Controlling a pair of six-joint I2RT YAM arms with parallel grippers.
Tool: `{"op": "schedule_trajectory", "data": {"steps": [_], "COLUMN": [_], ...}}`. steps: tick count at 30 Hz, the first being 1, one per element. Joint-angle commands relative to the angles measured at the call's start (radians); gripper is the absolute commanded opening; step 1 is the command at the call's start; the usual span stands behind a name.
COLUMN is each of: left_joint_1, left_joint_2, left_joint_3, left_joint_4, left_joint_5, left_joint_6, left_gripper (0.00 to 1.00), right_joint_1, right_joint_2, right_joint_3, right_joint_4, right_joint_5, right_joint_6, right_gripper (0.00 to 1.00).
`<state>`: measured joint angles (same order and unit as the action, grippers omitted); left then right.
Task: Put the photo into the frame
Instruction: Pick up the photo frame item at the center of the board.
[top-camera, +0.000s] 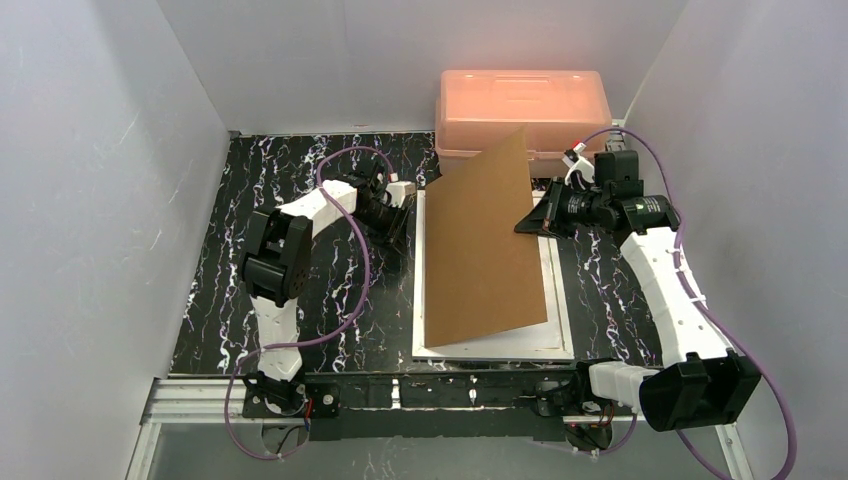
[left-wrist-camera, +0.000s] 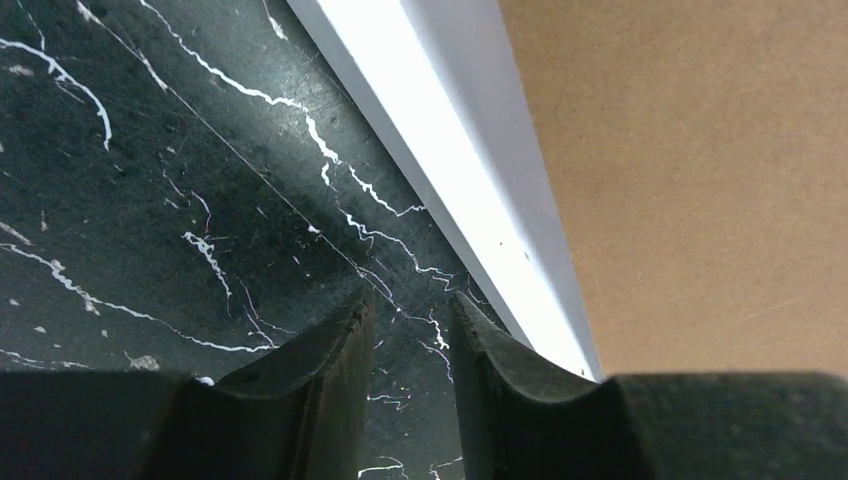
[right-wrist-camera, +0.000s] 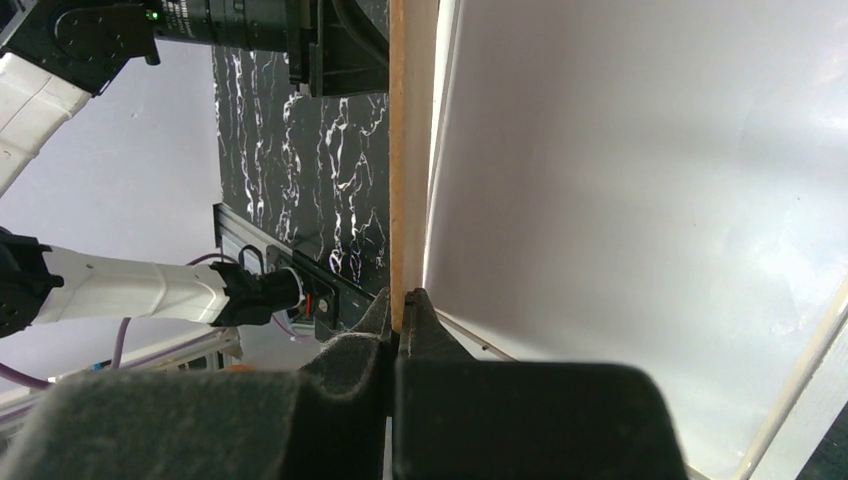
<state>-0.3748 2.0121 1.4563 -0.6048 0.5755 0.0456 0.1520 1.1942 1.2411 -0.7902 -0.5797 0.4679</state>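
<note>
The white frame (top-camera: 562, 310) lies flat on the table, right of its middle. Its brown backing board (top-camera: 485, 240) is tilted up from the right side, the left edge resting low. My right gripper (top-camera: 527, 222) is shut on the board's raised right edge; in the right wrist view the jaws (right-wrist-camera: 400, 300) pinch the thin board (right-wrist-camera: 398, 150) edge-on, with the frame's pale inside (right-wrist-camera: 650, 200) beneath. My left gripper (left-wrist-camera: 410, 310) hovers over the marbled table just left of the frame's white rim (left-wrist-camera: 450, 130), open with nothing between its fingers. The photo is out of view.
A pink plastic box (top-camera: 522, 105) stands at the back, just behind the frame. White walls close in the left, right and rear sides. Purple cables loop off both arms. The black marbled tabletop (top-camera: 300, 180) lies to the frame's left.
</note>
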Motion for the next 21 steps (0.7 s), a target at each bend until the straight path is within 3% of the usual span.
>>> {"op": "schedule_trajectory", "data": {"steps": [1, 21], "left_joint_1": [0.008, 0.014], "left_joint_2": [-0.074, -0.078], "left_joint_3": [-0.011, -0.013], "left_joint_4": [-0.029, -0.035], "left_joint_5": [-0.006, -0.001], "left_joint_6": [0.023, 0.037], "left_gripper": [0.31, 0.29], "right_joint_1": [-0.008, -0.014], "right_joint_2": [-0.01, -0.024], "right_joint_3": [-0.014, -0.089], "right_joint_4": [0.106, 0.135], "right_joint_5": [-0.075, -0.077], "right_joint_6": [0.025, 0.034], "right_gripper": [0.01, 0.01]}}
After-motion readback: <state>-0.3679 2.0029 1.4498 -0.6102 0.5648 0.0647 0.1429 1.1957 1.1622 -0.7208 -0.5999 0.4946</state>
